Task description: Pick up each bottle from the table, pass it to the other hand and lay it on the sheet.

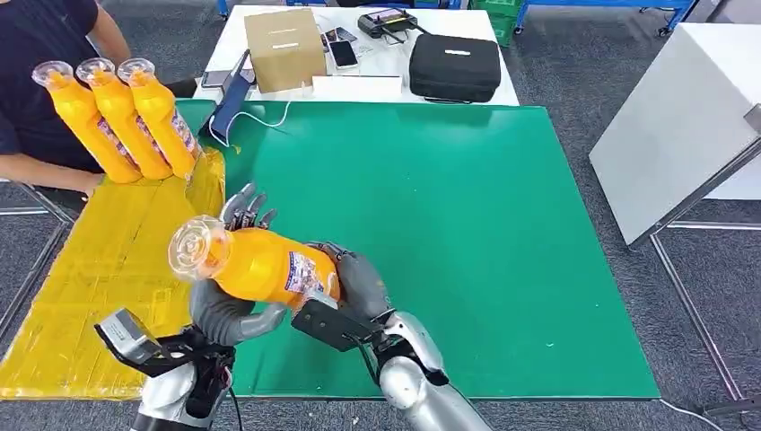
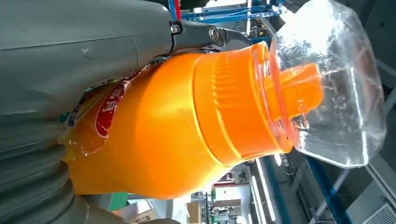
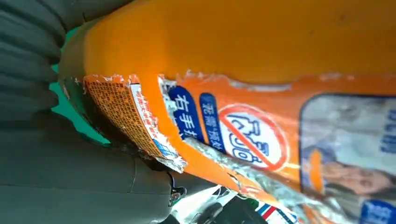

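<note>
Both hands are at the orange bottle [image 1: 256, 262], left hand [image 1: 229, 301] open around it near the cap, right hand [image 1: 354, 283] wrapped on the base, above the green mat [image 1: 467, 233]. Left's grasp should be confirmed before right is let go.

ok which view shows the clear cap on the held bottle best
The left wrist view: the clear cap is close and whole, with the orange nozzle visible inside it. The head view shows the cap small, end on. The right wrist view has the bottle body and torn label, not the cap.
</note>
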Robot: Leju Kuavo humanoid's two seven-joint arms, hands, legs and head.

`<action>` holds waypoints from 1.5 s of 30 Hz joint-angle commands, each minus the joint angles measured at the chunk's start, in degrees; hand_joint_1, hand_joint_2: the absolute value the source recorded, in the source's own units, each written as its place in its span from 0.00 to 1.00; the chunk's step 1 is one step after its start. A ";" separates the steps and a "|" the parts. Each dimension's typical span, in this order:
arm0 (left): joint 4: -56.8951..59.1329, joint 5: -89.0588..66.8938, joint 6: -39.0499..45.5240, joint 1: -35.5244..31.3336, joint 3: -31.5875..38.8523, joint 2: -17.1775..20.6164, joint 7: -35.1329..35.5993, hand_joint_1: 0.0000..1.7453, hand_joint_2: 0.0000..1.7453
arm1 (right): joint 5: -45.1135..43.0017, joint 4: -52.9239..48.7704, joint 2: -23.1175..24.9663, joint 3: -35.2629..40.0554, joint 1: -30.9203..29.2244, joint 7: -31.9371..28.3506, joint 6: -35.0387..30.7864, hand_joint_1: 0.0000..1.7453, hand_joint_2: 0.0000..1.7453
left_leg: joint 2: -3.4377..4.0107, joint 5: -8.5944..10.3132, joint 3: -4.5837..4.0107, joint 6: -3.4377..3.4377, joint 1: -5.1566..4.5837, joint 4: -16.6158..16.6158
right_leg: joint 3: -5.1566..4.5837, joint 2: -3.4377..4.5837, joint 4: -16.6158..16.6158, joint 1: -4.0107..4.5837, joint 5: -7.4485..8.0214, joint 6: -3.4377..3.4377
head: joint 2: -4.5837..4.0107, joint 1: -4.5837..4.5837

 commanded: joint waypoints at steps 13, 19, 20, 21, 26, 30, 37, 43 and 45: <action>3.38 -1.93 0.26 -1.27 -2.01 1.84 -0.22 1.00 1.00 | 1.03 5.50 -0.28 3.20 -3.66 0.21 0.13 1.00 1.00 | 0.00 -0.01 0.12 -0.05 0.00 -0.04 | 0.10 0.13 -0.02 0.00 -0.01 -0.06 | 0.00 0.00; 4.06 -2.51 -0.13 -1.35 -2.19 2.32 -0.27 1.00 1.00 | 1.03 5.13 -0.57 2.87 -3.62 0.19 0.14 1.00 1.00 | -0.01 -0.02 0.17 -0.06 0.00 -0.04 | 0.14 0.15 -0.01 -0.01 -0.03 -0.08 | 0.00 -0.02; 3.98 -3.18 0.47 -1.37 -2.05 2.31 -0.46 1.00 1.00 | 1.06 5.00 -0.62 2.81 -3.57 0.18 0.05 1.00 1.00 | 0.01 -0.01 0.13 -0.05 0.00 -0.04 | 0.10 0.14 -0.02 -0.01 -0.02 -0.07 | 0.00 -0.02; 3.77 -3.89 1.29 -1.47 -1.69 2.39 -0.60 1.00 1.00 | 1.19 4.85 -0.68 2.60 -3.50 0.16 -0.39 1.00 1.00 | 0.00 -0.04 0.22 -0.07 -0.02 -0.04 | 0.18 0.18 0.01 -0.03 -0.06 -0.10 | 0.00 0.00; 3.85 -14.32 12.78 -4.54 3.94 3.45 -0.95 1.00 1.00 | 2.06 -0.58 -2.85 0.34 -2.31 0.15 -2.55 0.00 0.00 | -0.07 -0.02 0.14 -0.07 0.00 -0.01 | 0.12 0.09 0.04 -0.01 -0.06 -0.09 | 0.00 -0.02; 6.45 -16.89 15.28 -6.96 8.30 4.35 -1.14 1.00 1.00 | 1.82 -3.17 -4.31 -1.12 -2.05 0.29 -1.75 0.00 0.00 | -0.03 -0.02 0.20 -0.10 0.00 0.01 | 0.15 0.19 0.09 -0.02 -0.06 -0.13 | 0.00 0.00; 8.69 -24.58 24.15 -7.83 11.50 5.12 -0.42 1.00 1.00 | 2.25 -4.76 -6.20 -0.74 -2.09 0.13 -1.51 0.00 0.00 | -0.01 0.00 0.15 -0.05 -0.01 -0.01 | 0.08 0.14 0.05 -0.02 -0.05 -0.07 | 0.00 -0.02; 17.88 -49.95 47.48 -7.75 18.02 8.05 2.00 1.00 1.00 | 2.77 -18.94 -14.37 -2.29 3.80 -2.09 -1.60 0.00 0.00 | -0.18 0.02 0.27 -0.09 -0.01 -0.05 | 0.25 0.03 0.03 -0.03 -0.10 -0.12 | 0.00 -0.02; 24.93 -56.44 52.11 -8.99 18.38 9.69 4.23 1.00 1.00 | 1.26 -21.82 -16.19 -2.95 4.78 -3.37 -1.66 0.00 0.00 | -0.23 0.05 0.23 -0.05 -0.04 -0.10 | 0.22 -0.06 -0.03 -0.05 -0.08 -0.08 | 0.00 -0.02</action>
